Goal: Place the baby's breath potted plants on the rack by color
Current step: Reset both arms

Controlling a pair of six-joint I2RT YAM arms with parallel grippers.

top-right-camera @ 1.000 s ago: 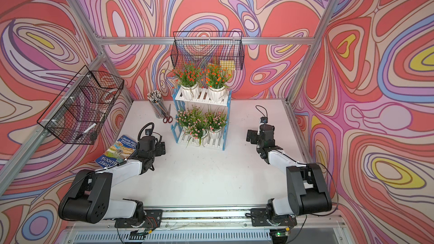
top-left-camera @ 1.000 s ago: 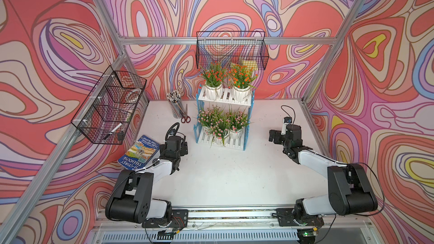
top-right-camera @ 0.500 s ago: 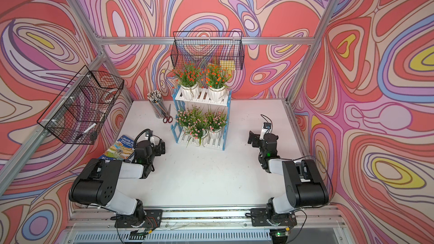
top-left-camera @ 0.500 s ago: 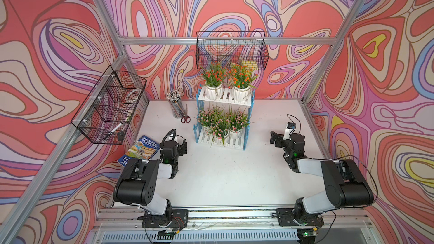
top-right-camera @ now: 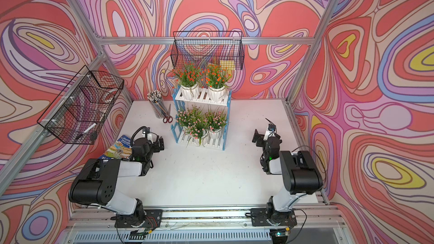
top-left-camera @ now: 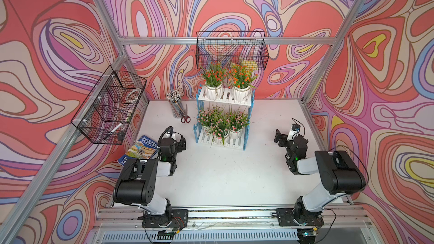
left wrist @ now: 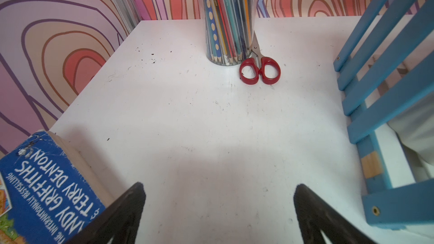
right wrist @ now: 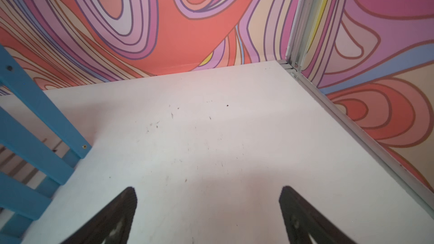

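Rack [top-left-camera: 225, 96] stands between both tools, further toward back wall, apart from each. Two orange-red plants [top-left-camera: 215, 77] on upper shelf, three pink plants [top-left-camera: 220, 125] on lower shelf. Left tool [left wrist: 218, 187]: jaws wide, holding nothing, over bare surface [left wrist: 187, 113], book [left wrist: 42, 179] near one finger. Right tool [right wrist: 207, 190]: jaws wide, empty, touching nothing, rack's blue side off to its left.
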